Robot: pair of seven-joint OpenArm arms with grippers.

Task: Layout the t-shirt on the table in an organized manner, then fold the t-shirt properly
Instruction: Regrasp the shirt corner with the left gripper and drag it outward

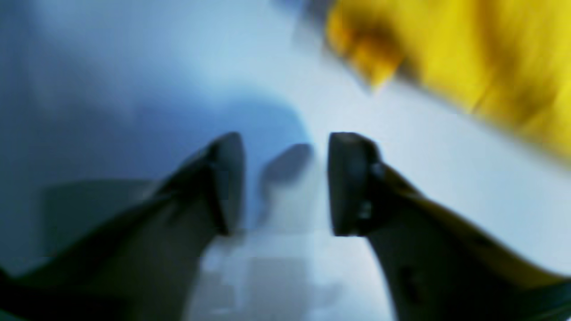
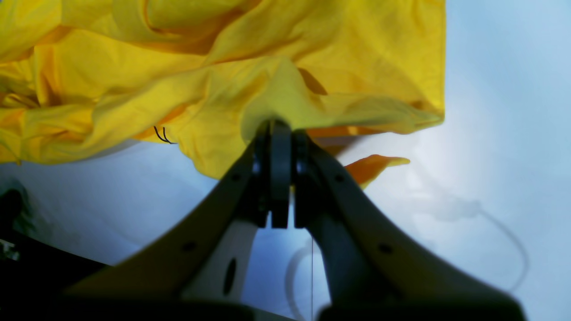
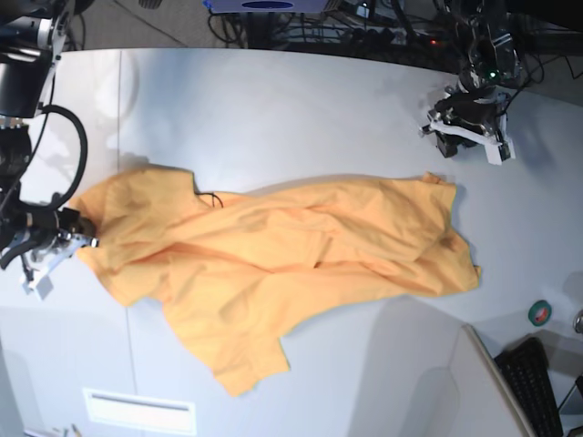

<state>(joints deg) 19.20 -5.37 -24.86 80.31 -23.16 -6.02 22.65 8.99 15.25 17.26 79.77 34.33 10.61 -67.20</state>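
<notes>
Yellow cloth blurs far right in the left wrist view; the left gripper (image 1: 285,183) stands apart, empty. In the right wrist view, the right gripper (image 2: 281,133) pinches the t-shirt (image 2: 223,67). From base, it sprawls on the table (image 3: 291,100); one-sided pulling could bunch it.

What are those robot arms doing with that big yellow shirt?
A robot with two arms is trying to spread the t-shirt out on the table so it can fold it. The right gripper is pinching one edge of the shirt tight. The left gripper is open with nothing in it, off the cloth near the shirt's other end. The shirt lies stretched across the table but is still wrinkled and bunched, so no folding has started.
</notes>
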